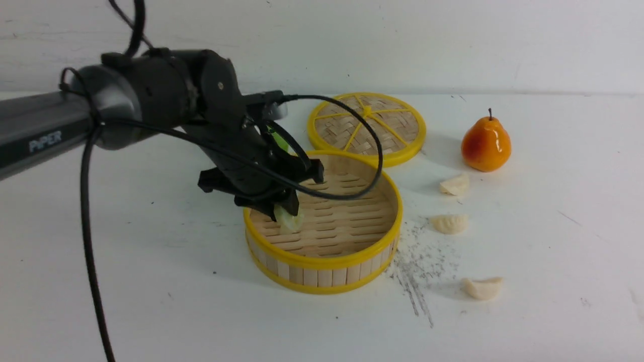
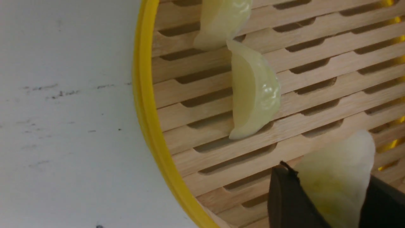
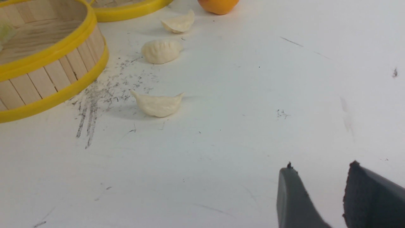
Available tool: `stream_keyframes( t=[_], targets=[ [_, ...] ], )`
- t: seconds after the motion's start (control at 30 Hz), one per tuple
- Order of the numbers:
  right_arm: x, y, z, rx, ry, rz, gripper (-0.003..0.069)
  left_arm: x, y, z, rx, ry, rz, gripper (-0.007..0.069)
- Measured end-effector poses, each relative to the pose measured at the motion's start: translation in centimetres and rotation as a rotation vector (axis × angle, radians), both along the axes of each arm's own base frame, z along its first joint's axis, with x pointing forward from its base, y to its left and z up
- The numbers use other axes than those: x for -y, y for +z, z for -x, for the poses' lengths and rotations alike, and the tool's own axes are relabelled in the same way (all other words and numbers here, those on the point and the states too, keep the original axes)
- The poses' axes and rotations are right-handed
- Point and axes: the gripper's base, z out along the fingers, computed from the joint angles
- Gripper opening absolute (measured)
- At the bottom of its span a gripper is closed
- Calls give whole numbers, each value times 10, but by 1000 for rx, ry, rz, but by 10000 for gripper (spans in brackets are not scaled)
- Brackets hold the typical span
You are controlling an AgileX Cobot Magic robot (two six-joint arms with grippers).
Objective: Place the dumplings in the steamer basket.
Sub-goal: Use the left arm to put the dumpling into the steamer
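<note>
A pale green dumpling (image 2: 335,174) is pinched between the fingers of the left gripper (image 2: 319,196), low over the slatted floor of the steamer basket (image 1: 324,261), left of its middle. Its long axis runs outward along the fingers, one end sticking out past the fingertips; whether it touches the slats I cannot tell. Two more pale green dumplings lie in the basket by its yellow rim: the inner green dumpling (image 2: 254,91) has its long axis across the slats, straight side to the nearby rim and curved back to the basket's middle; the outer green dumpling (image 2: 223,23), partly cut off by the left wrist view, is just beside it, also lengthwise across the slats. Three cream dumplings lie on the table (image 1: 568,301), between the basket and the table's right side. The nearest cream dumpling (image 1: 483,289) lies side to side, belly towards the table's near edge; the middle cream dumpling (image 1: 450,224) also runs side to side; the farthest cream dumpling (image 1: 455,185) lies slantwise, its right end nearer the table's far edge. The right gripper (image 3: 319,167) has its jaws apart, with nothing between them.
</note>
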Motion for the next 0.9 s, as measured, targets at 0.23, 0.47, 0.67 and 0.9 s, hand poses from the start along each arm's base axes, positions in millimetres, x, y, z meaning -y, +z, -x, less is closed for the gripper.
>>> stream_keyframes(
  t=[0.23, 0.47, 0.67, 0.9],
  targets=[
    [0, 0, 0, 0, 0, 0, 239, 17, -18, 0, 19, -55, -37, 205],
    [0, 0, 0, 0, 0, 0, 239, 17, -25, 0, -7, -95, -72, 205],
    [0, 0, 0, 0, 0, 0, 239, 17, -32, 1, -35, -109, -90, 280],
    [0, 0, 0, 0, 0, 0, 239, 17, -17, -1, -6, -115, -90, 354]
  ],
)
